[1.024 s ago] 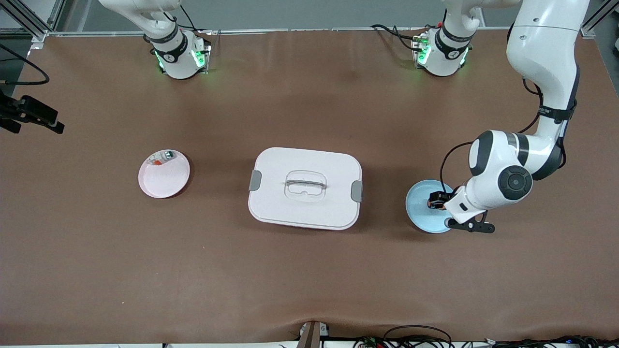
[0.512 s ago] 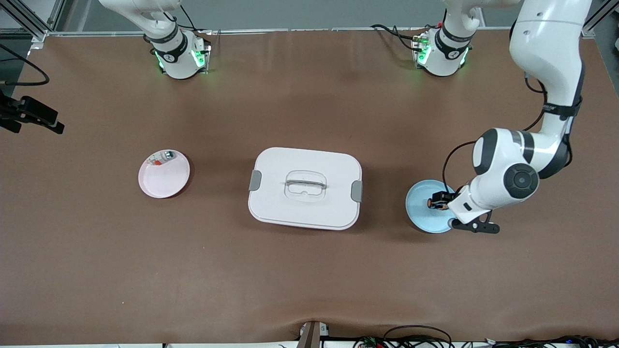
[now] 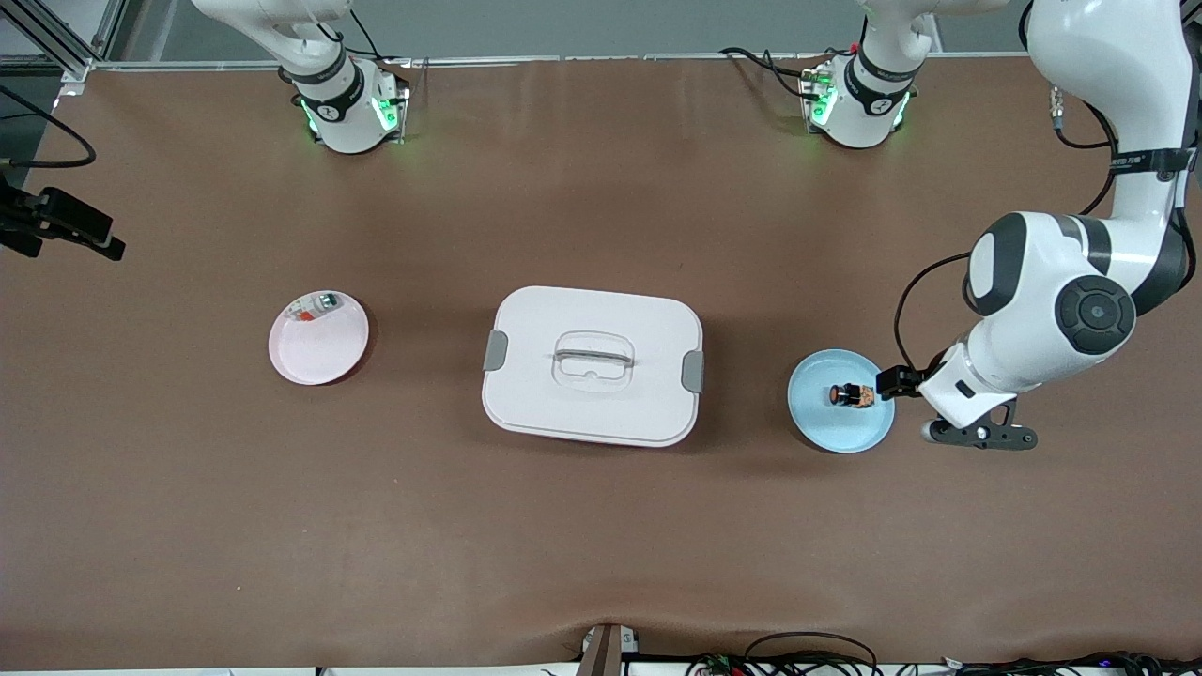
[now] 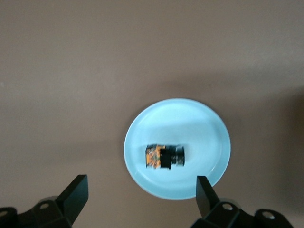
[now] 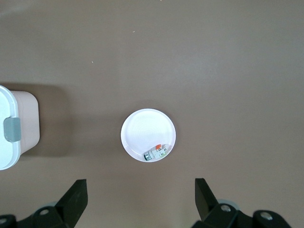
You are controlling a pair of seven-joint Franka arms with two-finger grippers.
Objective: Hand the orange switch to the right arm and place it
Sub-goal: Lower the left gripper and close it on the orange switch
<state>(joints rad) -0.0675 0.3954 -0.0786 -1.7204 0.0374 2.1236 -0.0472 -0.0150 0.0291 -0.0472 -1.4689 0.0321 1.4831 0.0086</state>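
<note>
The orange switch (image 3: 851,395) lies on its side on a small blue plate (image 3: 826,427) toward the left arm's end of the table. It has a black body, a round orange cap and a tan-orange end block. My left gripper (image 3: 892,385) hovers at the plate's edge, on the side toward the left arm's end. In the left wrist view it (image 4: 141,192) is open and empty, with the switch (image 4: 164,156) and the plate (image 4: 190,123) below it. My right gripper (image 5: 140,192) is open and empty, high over the table. It shows at the left edge of the front view.
A white lidded box (image 3: 593,364) with grey clips stands mid-table. A pale round plate (image 3: 324,352) toward the right arm's end holds a flat white part (image 3: 315,305) with red and green bits. Plate (image 5: 142,128) and box (image 5: 14,128) also show in the right wrist view.
My left gripper has drawn back from the switch toward the left arm's end of the table. The switch now lies uncovered on the blue plate. The right arm has not visibly moved.
</note>
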